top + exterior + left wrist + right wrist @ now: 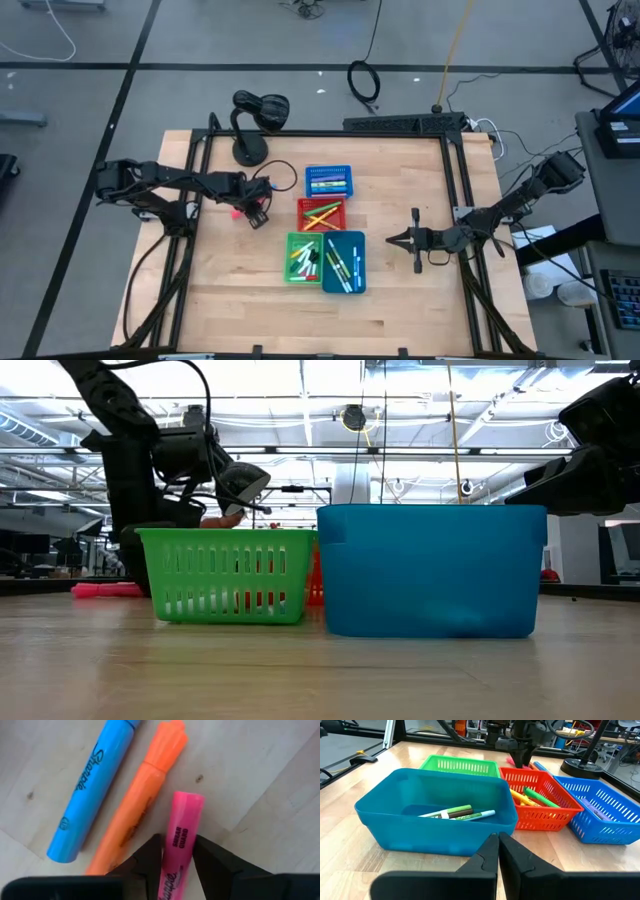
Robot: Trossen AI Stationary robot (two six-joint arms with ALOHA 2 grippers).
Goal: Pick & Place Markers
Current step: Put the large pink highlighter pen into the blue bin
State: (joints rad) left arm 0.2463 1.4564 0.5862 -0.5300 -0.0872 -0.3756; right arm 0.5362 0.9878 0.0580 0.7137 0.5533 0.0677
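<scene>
Table [400, 200]: left claw [177, 851] clamped on pink marker [181, 840] beside red bin [322, 213] (right claw [498, 851] together); next lift, bin it.

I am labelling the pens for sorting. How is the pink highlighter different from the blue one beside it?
The pink highlighter sits between the left pincer fingers; the blue highlighter lies free, the orange highlighter between them. Pink's label is printed in black, blue's in dark blue. Both lie flat on the table.

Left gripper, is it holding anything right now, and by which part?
The left gripper has its dark fingers on either side of the pink highlighter's barrel, mid-length; a firm hold can't be told. The right gripper holds nothing.
</scene>
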